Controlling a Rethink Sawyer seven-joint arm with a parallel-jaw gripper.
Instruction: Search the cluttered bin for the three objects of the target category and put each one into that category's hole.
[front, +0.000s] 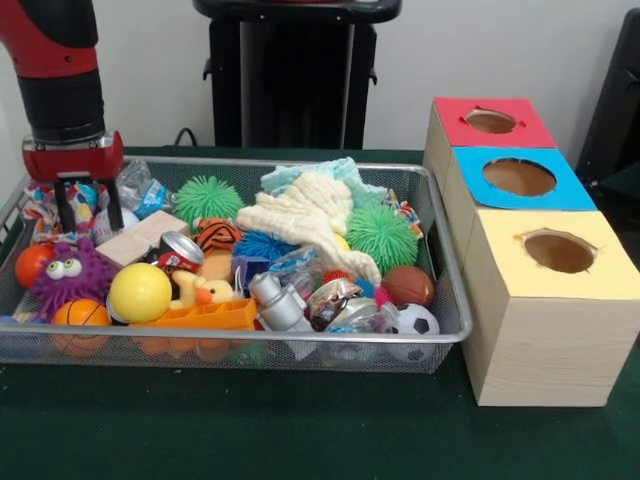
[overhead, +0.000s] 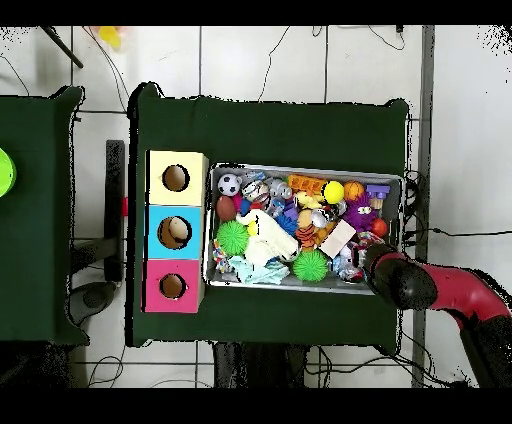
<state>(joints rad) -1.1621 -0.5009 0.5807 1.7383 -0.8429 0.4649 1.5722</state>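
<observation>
Front view: gripper (front: 88, 212) hangs with its fingers apart and empty over the left far corner of the bin (front: 445, 335).

One patterned soft piece (front: 45, 207) lies just beside those fingers against the bin's left rim; another (front: 405, 212) peeks out at the far right behind a green spiky ball (front: 382, 236). Both look light, limp and easily bunched, so pinching a raised fold from above seems best. The hole (front: 559, 251) in the yellow-topped box sits outside the bin, to its right.
</observation>
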